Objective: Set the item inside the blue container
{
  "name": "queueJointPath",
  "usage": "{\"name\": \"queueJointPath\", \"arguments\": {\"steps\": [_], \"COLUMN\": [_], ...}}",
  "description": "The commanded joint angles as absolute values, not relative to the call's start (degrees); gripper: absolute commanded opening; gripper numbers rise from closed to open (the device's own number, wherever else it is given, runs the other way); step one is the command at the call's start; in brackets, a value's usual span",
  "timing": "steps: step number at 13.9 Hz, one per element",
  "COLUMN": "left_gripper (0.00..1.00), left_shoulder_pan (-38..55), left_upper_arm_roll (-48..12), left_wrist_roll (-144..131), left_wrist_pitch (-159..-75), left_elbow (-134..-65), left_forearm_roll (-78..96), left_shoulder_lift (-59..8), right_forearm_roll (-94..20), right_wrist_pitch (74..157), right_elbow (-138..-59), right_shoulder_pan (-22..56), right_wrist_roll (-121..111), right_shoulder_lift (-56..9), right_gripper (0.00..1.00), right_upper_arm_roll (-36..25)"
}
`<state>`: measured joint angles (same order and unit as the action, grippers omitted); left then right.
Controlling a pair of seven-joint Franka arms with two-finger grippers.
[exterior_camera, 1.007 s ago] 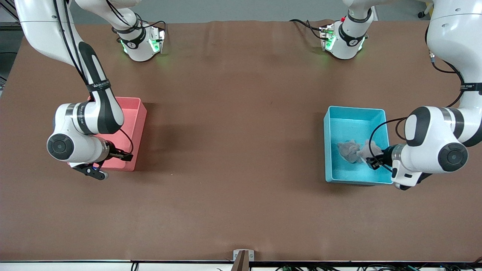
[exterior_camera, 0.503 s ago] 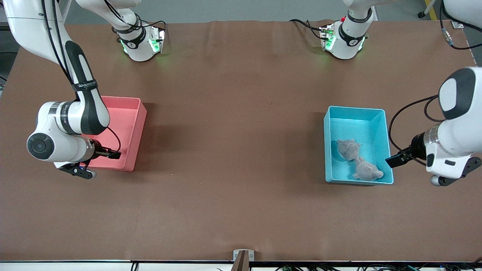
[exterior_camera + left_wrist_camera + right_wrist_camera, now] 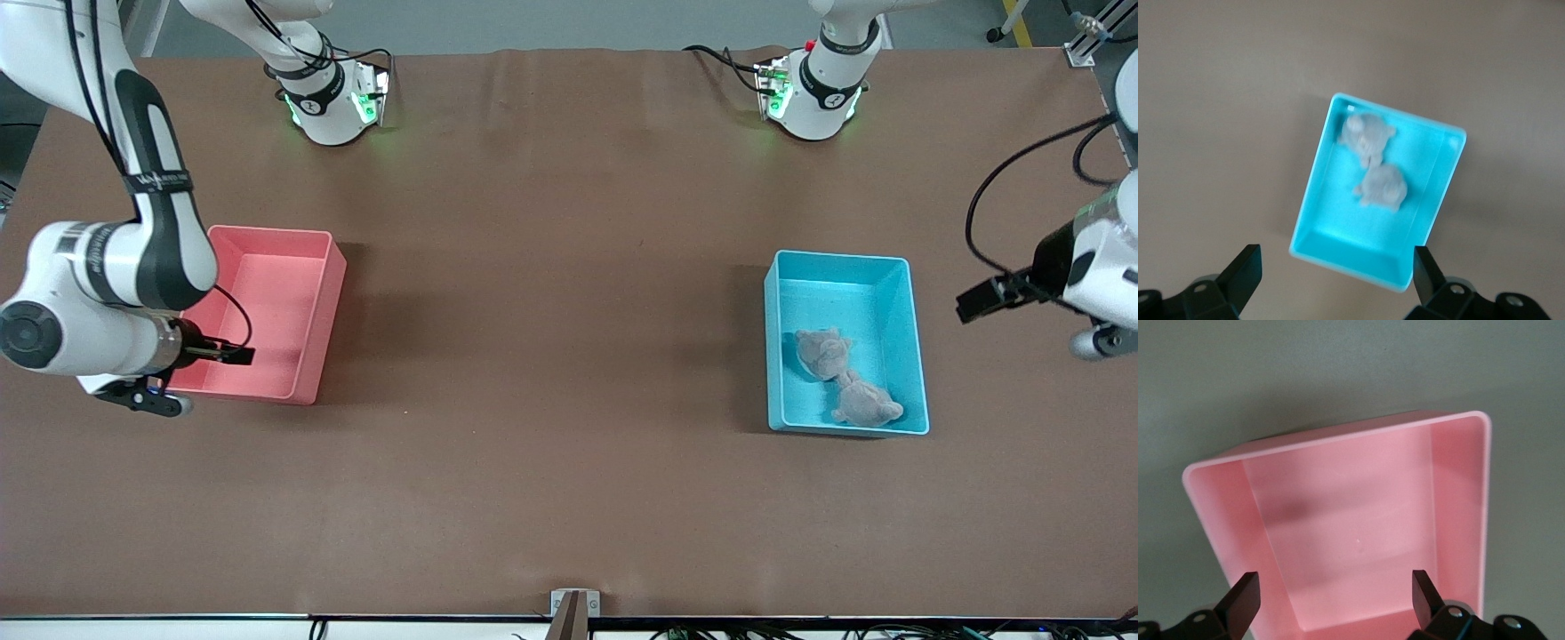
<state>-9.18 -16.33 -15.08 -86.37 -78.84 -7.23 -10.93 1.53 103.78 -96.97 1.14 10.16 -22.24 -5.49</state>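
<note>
Since a second ago the left gripper has let go of the second small grey plush toy and pulled up and away toward the left arm's end of the brown table; its jaws now stand spread wide with nothing between them, over bare table just beside the rectangular light-blue plastic container. That toy now lies in the container, touching the first small grey plush toy, and in the left wrist view both sit well ahead of the open jaws. The container's long axis runs from the robots' bases toward the front camera, and the two toys line up roughly along it, filling the half nearer that camera. The right gripper has drifted toward the right arm's end of the table; it hangs over the rectangular pink plastic bin, jaws apart and empty, the bin's rim just ahead of them.
</note>
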Motion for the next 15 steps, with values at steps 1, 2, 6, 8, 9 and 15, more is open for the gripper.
{"name": "queueJointPath", "arguments": {"steps": [1, 2, 6, 8, 9, 15], "left_gripper": [1.0, 1.0, 1.0, 1.0, 1.0, 1.0], "left_shoulder_pan": [-9.5, -9.5, -7.0, -4.0, -2.7, 0.9], "left_upper_arm_roll": [-16.3, -16.4, -12.8, -8.8, -6.4, -4.4], "left_wrist_roll": [-7.5, -7.1, -6.5, -6.5, -6.5, -7.3], "left_wrist_pitch": [-82.1, -80.8, -81.7, -82.1, -82.1, -83.2], "left_elbow": [-80.2, -80.2, -88.0, -91.3, -92.1, -92.4], "left_forearm_roll": [-7.4, -7.0, -3.2, -1.4, -0.5, -0.6], "left_shoulder_lift": [-7.0, -6.2, 0.8, 3.2, 3.9, 4.3], "right_forearm_roll": [2.5, 2.5, 1.7, 1.8, 1.8, 1.4], "right_wrist_pitch": [95.3, 92.0, 81.4, 77.6, 76.7, 76.5], "right_elbow": [-90.8, -87.7, -77.8, -73.6, -72.1, -71.0], "right_shoulder_pan": [-1.7, -2.3, -2.7, -2.6, -2.4, -2.9], "right_wrist_roll": [6.2, 4.6, 4.0, 3.8, 3.8, 3.9], "right_shoulder_lift": [-20.0, -19.9, -19.7, -19.1, -19.0, -16.7], "right_gripper": [1.0, 1.0, 1.0, 1.0, 1.0, 1.0], "right_upper_arm_roll": [-4.6, -4.6, -4.5, -4.1, -4.0, -4.0]}}
